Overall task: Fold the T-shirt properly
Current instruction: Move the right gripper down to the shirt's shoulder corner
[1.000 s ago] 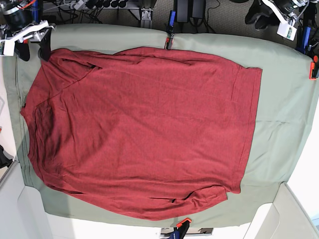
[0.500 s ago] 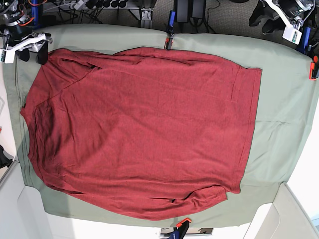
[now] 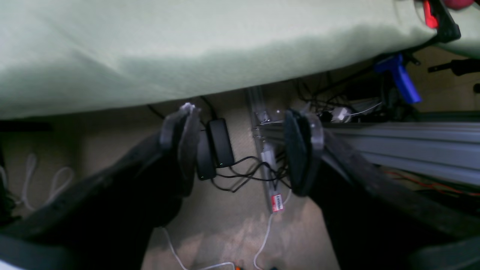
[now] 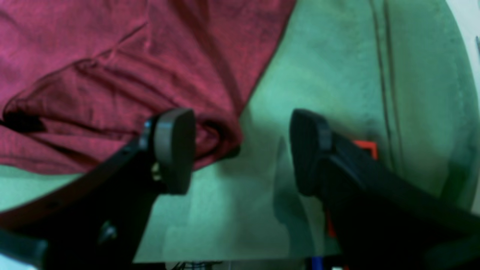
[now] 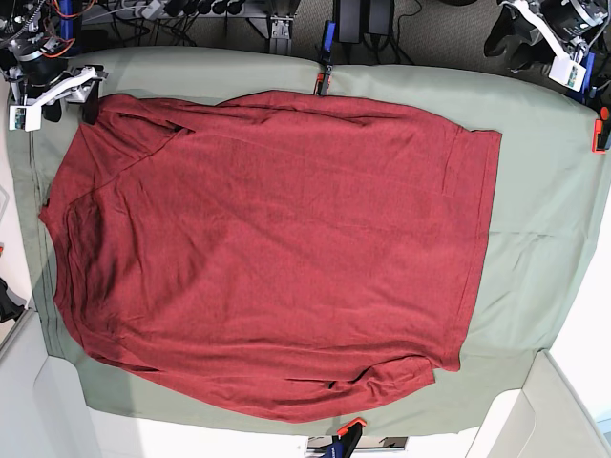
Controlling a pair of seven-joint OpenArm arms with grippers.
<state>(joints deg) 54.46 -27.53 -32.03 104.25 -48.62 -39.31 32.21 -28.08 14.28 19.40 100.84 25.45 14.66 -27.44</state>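
Note:
The T-shirt (image 5: 267, 248) is dark brick-red and lies spread flat over most of the table, its hem on the right and its shoulders on the left. In the base view my right gripper (image 5: 69, 103) sits at the shirt's top-left corner. Seen from the right wrist, this gripper (image 4: 242, 150) is open and empty. One finger (image 4: 174, 150) hangs over the bunched corner of the T-shirt (image 4: 112, 75). My left gripper (image 5: 516, 43) is off the table's far right edge. In its own view it (image 3: 243, 150) is open and empty above the floor.
A sage-green cover (image 5: 535, 239) drapes the table and is held by clamps at the far edge (image 5: 323, 76), right edge (image 5: 600, 129) and near edge (image 5: 346, 434). Cables and power bricks (image 3: 221, 146) lie on the floor under the left gripper. White bins stand at the near corners.
The right gripper has shifted slightly down beside the shirt's top-left corner. The left arm has drifted a little to the right. The shirt has not moved.

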